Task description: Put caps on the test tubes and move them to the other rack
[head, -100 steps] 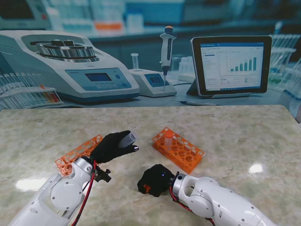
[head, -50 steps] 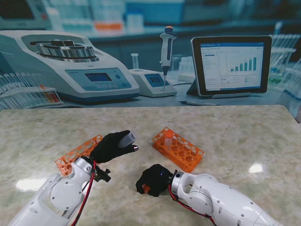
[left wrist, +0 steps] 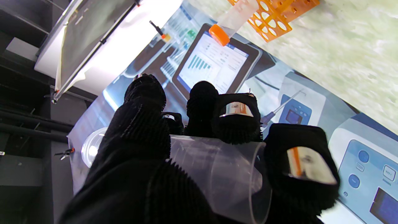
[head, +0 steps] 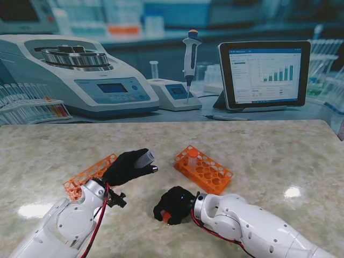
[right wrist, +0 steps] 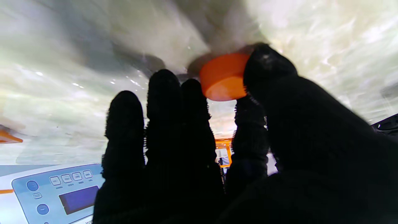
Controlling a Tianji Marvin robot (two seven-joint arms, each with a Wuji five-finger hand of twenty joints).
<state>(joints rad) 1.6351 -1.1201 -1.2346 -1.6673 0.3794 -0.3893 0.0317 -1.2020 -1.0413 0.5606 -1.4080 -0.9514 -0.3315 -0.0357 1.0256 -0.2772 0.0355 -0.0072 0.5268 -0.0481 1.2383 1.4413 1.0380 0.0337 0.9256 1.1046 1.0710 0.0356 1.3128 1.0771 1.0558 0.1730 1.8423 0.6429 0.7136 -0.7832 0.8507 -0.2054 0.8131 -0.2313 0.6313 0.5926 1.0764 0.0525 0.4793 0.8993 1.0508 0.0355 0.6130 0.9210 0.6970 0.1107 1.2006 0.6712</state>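
A pale, glossy marbled table (head: 269,150) is seen before a printed lab backdrop (head: 161,54) showing a centrifuge, a pipette and a tablet with a bar chart; none of its writing can be read.

A clear, uncapped plastic tube (head: 145,158) is held off the table in the left hand (head: 128,166), clad in a black knitted glove, with the fingers wrapped round its smooth cylindrical wall and the open mouth left free. A round orange cap (right wrist: 224,77) is pinched between thumb and fingertips of the right hand (head: 173,205), likewise gloved, low over the table and nearer to me than the tube.

To the right, an orange grid rack (head: 204,171) with round holes lies on the table, and one capped tube (head: 192,156) stands in its far corner. A second orange lattice rack (head: 86,174) is partly hidden behind the left wrist.
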